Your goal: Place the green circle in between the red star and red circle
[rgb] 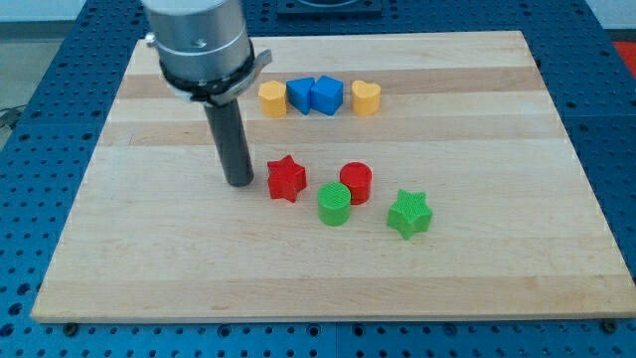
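Observation:
The red star (286, 178) lies near the board's middle. The red circle (356, 183) lies to its right. The green circle (334, 204) sits just below the gap between them, touching or nearly touching the red circle's lower left. My tip (239, 182) stands on the board just left of the red star, a small gap apart from it.
A green star (409, 214) lies right of the green circle. Towards the view's top is a row: a yellow block (272, 99), two blue blocks (300, 95) (326, 95) and a yellow heart (366, 98). The wooden board (497, 249) rests on a blue perforated table.

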